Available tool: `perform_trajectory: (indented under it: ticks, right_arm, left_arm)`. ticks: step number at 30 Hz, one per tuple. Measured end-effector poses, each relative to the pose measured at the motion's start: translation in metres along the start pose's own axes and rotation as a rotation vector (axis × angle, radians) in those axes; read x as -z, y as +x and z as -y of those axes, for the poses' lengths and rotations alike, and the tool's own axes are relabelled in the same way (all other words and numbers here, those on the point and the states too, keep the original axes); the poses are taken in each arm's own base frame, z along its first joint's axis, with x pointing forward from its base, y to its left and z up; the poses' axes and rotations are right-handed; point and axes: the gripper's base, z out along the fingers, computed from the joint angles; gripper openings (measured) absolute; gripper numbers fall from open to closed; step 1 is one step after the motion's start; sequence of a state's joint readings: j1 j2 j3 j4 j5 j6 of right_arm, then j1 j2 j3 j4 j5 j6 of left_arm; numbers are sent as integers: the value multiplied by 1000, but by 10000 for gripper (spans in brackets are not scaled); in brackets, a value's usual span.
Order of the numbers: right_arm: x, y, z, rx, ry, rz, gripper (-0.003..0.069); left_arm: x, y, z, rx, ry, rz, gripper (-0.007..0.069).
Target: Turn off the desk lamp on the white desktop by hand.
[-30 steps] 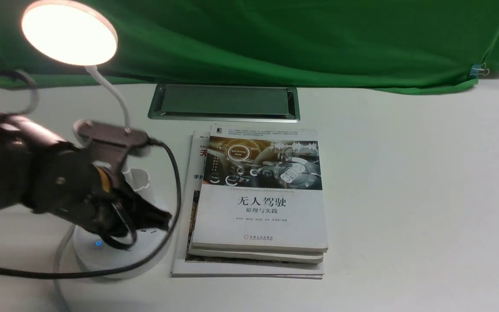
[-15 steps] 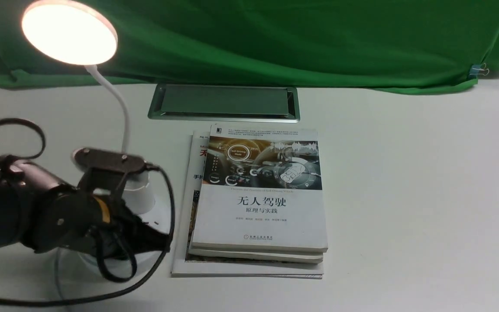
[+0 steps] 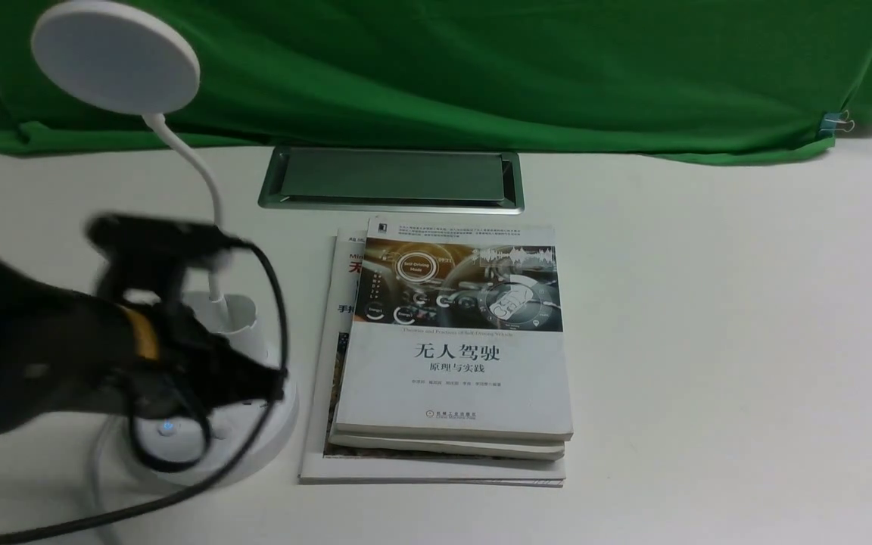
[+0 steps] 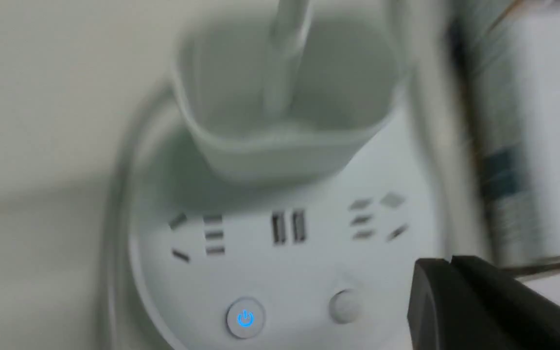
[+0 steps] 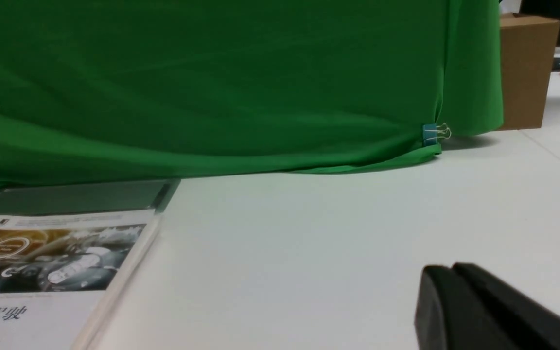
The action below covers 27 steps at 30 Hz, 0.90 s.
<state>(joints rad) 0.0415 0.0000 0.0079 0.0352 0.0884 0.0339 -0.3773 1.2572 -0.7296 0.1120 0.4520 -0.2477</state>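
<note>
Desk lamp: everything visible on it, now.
The desk lamp is white, plastic-looking: flat round head, unlit, thin curved neck, cup holder, round base with sockets, a blue-lit power button and a plain one. It stands on the white desktop beside the books; the left hand is over its base, contact unclear.

At front-left corner of table (image 3: 708,341): desk lamp (image 3: 235,318); just right, book stack (image 3: 451,356); behind that, toward rear edge, cable hatch (image 3: 390,179).
</note>
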Motion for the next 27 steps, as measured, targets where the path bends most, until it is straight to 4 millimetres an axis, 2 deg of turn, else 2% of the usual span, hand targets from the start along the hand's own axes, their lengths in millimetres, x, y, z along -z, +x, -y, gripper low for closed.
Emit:
perform_trajectory:
  ticks: [2,5,6,9,12,15,18,22,27]
  right_arm:
    - [0,0,0,0,0,0,36]
    - [0,0,0,0,0,0,36]
    - [0,0,0,0,0,0,36]
    - [0,0,0,0,0,0,36]
    - [0,0,0,0,0,0,36]
    - [0,0,0,0,0,0,36]
    - [0,0,0,0,0,0,36]
    - [0,0,0,0,0,0,36]
    - [0,0,0,0,0,0,36]
  left_arm:
    - [27,-4,-1,5,13,95,11]
    - [80,-5,-3,15,41,283,11]
    - [91,-4,-4,17,47,323,11]
    - [139,15,-9,-4,66,503,11]
    - [163,40,-14,-32,68,607,11]
    - [168,65,-18,-30,76,641,11]
    - [172,82,-20,-17,90,671,11]
    - [178,90,-22,-20,87,708,17]
    - [179,91,-22,-24,83,718,19]
